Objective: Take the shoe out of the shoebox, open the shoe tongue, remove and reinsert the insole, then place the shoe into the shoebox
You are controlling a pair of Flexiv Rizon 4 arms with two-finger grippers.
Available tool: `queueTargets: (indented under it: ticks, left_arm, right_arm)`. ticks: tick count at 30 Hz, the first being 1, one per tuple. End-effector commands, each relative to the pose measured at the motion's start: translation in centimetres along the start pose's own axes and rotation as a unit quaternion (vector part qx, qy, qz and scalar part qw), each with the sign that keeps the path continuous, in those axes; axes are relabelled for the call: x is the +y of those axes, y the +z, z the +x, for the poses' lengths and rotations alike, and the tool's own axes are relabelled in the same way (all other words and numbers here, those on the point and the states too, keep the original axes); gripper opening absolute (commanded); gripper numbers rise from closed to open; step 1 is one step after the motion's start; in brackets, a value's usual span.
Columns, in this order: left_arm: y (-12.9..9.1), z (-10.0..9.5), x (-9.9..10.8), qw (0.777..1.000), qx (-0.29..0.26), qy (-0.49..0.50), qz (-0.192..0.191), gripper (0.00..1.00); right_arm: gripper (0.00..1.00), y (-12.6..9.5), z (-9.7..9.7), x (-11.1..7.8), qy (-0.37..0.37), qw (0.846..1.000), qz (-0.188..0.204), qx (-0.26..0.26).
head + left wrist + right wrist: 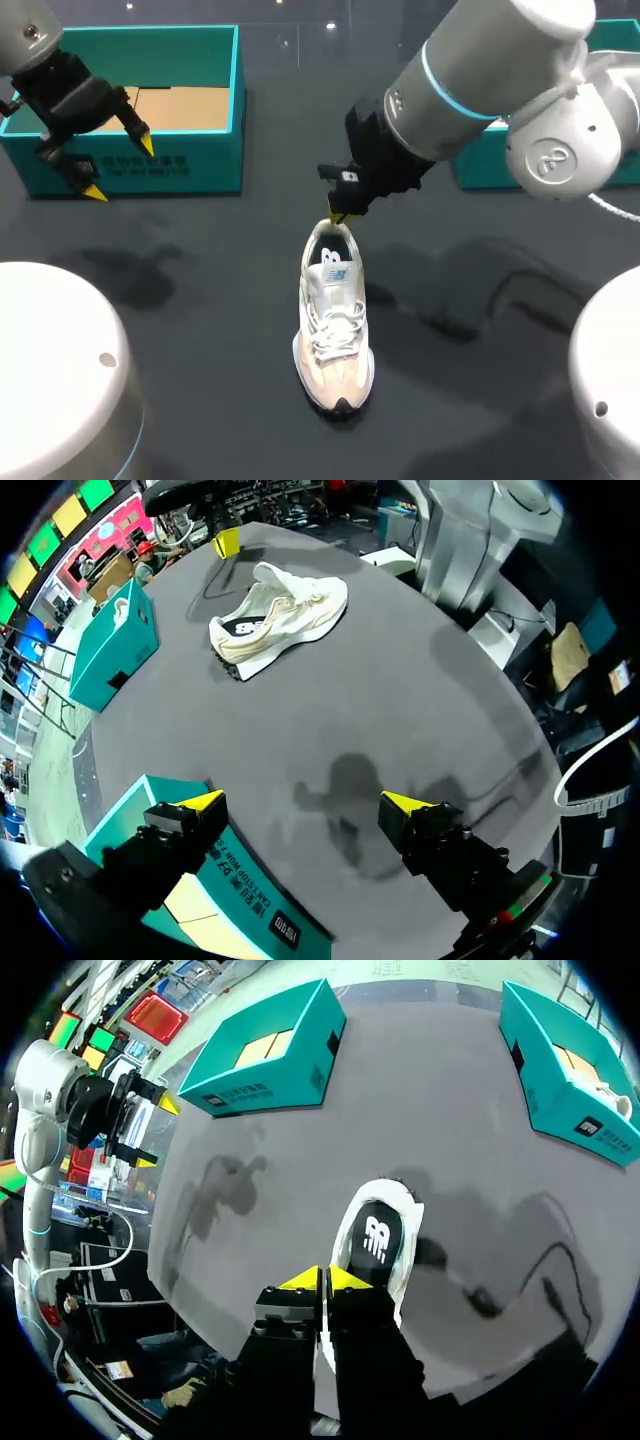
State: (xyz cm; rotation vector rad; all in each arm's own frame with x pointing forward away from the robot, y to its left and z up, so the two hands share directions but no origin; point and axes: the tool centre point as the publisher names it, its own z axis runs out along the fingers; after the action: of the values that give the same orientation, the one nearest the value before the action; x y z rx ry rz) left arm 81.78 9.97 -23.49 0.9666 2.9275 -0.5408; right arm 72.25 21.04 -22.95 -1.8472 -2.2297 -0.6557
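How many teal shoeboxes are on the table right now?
2. The left shoebox sits far left, by the left pincer; the right shoebox sits far right, partly hidden behind the right arm. The right pincer holds the shoe by its heel. No others visible.

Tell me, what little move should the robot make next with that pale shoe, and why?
Probably bring the open left claw to the tongue of the cream lace-up sneaker: the sneaker lies outside the teal cardboard shoebox, and the right claw pinches its heel.
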Motion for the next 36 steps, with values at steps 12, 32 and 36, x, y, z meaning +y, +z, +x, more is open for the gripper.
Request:
queueTargets:
  ticks: [12,32,36]
  left_arm:
    - [-2.1,-0.7,3.1,0.999,0.029,0.03,-0.002,1.0]
    - [-2.1,-0.7,3.1,0.999,0.029,0.03,-0.002,1.0]
    - [-2.1,-0.7,3.1,0.999,0.029,0.03,-0.002,1.0]
  right_arm:
    - [0.0,3.2,3.1,-0.8,0.093,0.983,-0.031,-0.154]
    - [0.0,6.4,2.0,-0.5,0.139,0.955,-0.051,-0.258]
    - [0.0,6.6,1.0,-0.9,0.158,0.945,-0.061,-0.279]
